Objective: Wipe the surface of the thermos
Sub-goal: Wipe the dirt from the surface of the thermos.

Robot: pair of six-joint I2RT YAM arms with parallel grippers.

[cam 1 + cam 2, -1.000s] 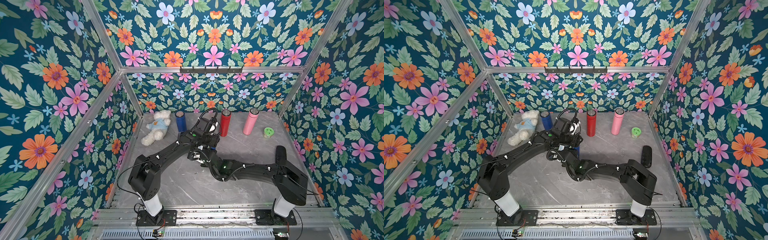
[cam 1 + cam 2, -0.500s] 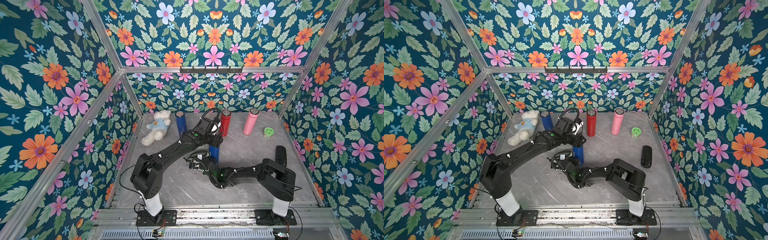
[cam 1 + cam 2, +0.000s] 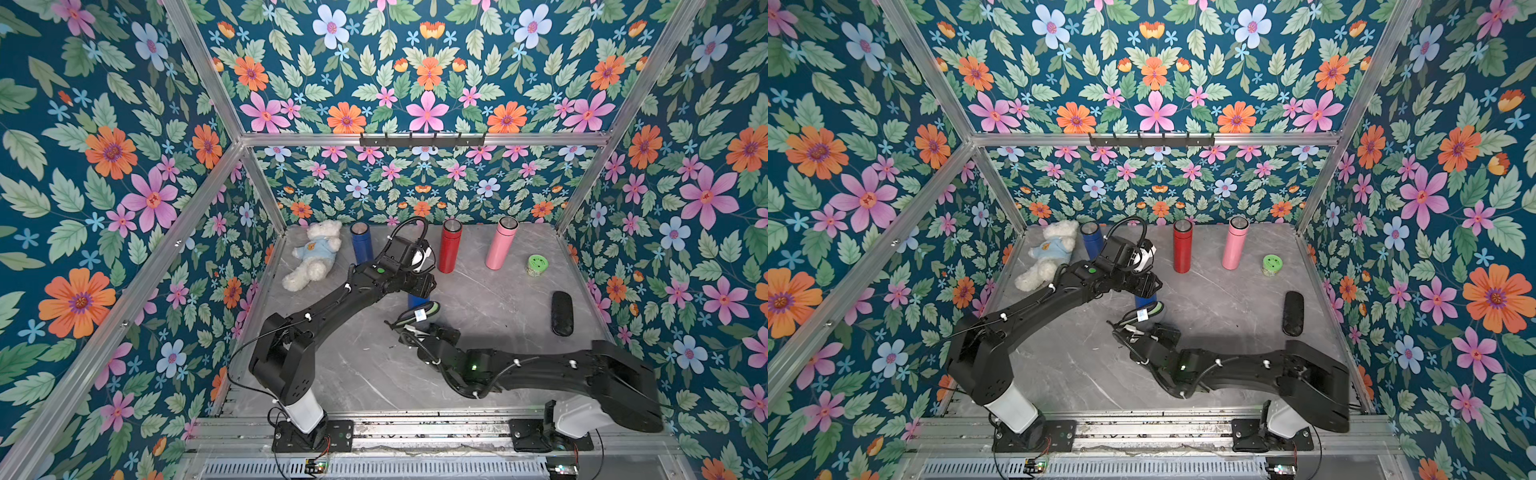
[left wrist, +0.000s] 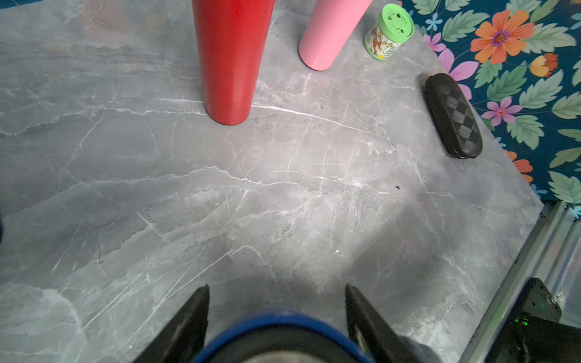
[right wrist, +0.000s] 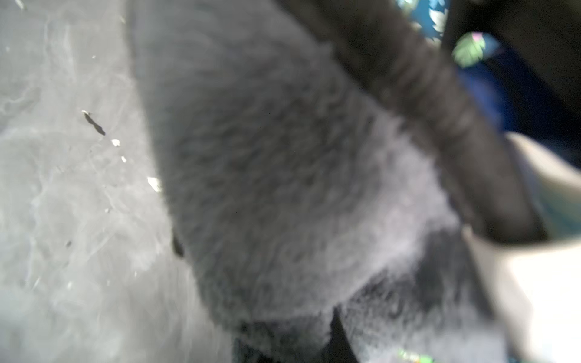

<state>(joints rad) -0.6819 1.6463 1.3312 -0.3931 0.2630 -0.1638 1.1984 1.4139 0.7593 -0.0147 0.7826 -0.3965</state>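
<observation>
Centrally above the marble tabletop (image 3: 498, 299), the blue thermos (image 3: 417, 300) is held up with its top clamped between the fingers of the left pincer (image 4: 276, 287). Just beside its base, on the near side, the right pincer (image 3: 433, 327) is closed on a grey cloth (image 5: 283, 188) that fills the blurred right wrist view. A red thermos (image 3: 451, 245) and a pink thermos (image 3: 500, 243) stand further back.
</observation>
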